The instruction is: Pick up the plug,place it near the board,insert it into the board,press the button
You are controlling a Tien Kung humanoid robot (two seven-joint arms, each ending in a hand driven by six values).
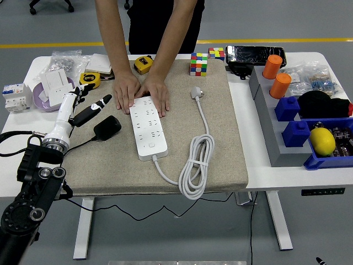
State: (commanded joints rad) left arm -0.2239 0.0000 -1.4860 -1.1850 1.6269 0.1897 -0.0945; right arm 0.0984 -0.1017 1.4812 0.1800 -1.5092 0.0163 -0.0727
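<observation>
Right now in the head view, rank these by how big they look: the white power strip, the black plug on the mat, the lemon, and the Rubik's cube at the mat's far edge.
1. White power strip, clearly largest.
2. Black plug, lemon and Rubik's cube look much alike in size; I would not rank them, since the cube sits farther from the camera.

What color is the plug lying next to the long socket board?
The plug is black, and the socket board is white, seen in the head view.
</observation>
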